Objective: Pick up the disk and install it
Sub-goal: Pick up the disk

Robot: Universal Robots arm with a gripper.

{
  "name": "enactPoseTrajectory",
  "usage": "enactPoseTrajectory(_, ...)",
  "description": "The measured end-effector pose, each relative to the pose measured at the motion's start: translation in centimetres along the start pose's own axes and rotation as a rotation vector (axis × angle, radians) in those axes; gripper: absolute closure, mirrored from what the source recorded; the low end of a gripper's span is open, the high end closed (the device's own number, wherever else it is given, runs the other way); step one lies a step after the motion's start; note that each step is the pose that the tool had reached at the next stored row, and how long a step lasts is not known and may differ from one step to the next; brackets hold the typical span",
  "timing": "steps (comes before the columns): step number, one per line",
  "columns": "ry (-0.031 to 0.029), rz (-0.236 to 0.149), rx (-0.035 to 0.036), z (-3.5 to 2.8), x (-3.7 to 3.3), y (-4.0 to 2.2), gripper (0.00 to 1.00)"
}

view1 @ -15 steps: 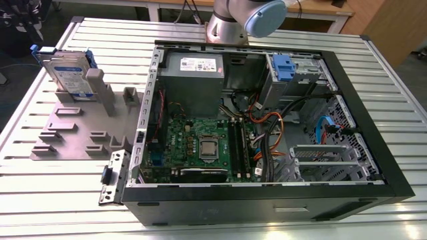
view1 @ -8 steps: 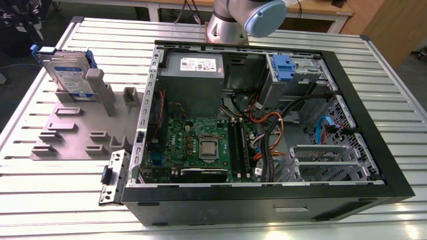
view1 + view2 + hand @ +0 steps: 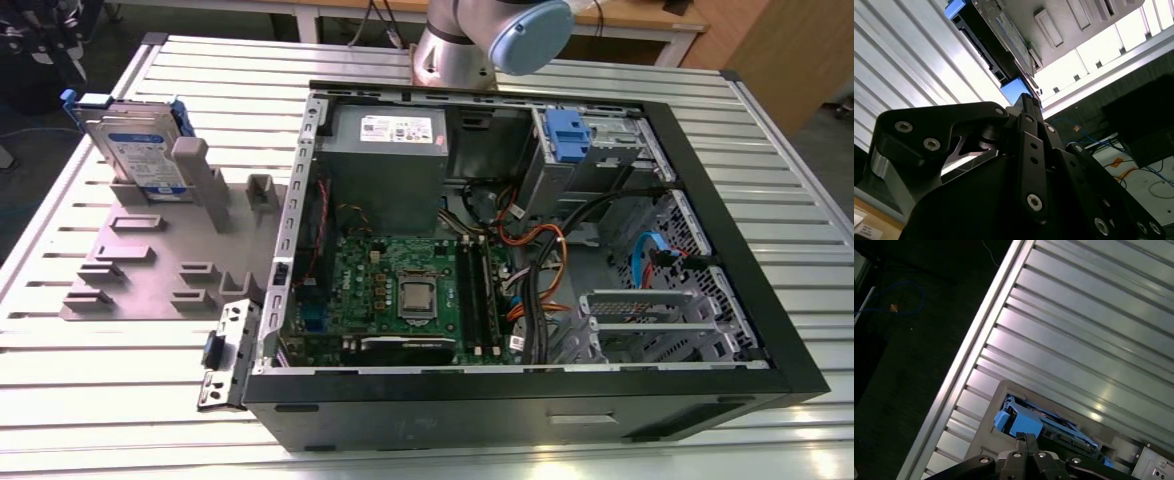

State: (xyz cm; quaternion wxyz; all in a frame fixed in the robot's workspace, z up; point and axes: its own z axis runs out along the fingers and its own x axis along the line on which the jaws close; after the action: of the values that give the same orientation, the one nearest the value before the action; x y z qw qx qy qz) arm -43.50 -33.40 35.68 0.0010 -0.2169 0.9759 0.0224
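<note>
Disk (image 3: 134, 150) stands upright in grey holder (image 3: 147, 250) on worktop (image 3: 80, 370); claw (image 3: 1025, 440) clenched, empty, aimed toward it.

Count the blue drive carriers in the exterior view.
1: it frames the disk standing in the grey holder on the exterior view's left; the blue piece in the computer case is a latch. More may be hidden.

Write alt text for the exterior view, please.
An open computer case lies on a slatted metal table. At the exterior view's left, the disk stands upright in a grey holder; the arm stands beyond the case.
</note>
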Motion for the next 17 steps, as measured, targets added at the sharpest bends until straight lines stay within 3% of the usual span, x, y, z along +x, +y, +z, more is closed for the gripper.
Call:
enactPoseTrajectory(4,0.0019,-0.044,-0.0005,0.0,0.0,0.0,0.89)
enactPoseTrajectory(10,0.0061,-0.142,-0.0016,0.01,0.0,0.0,0.89)
enactPoseTrajectory(11,0.0091,-0.209,-0.0024,0.02,0.0,0.0,0.89)
enactPoseTrajectory(12,0.011,-0.251,-0.0029,0.02,0.0,0.0,0.89)
enactPoseTrajectory(17,0.0116,-0.268,-0.0031,0.03,0.0,0.0,0.89)
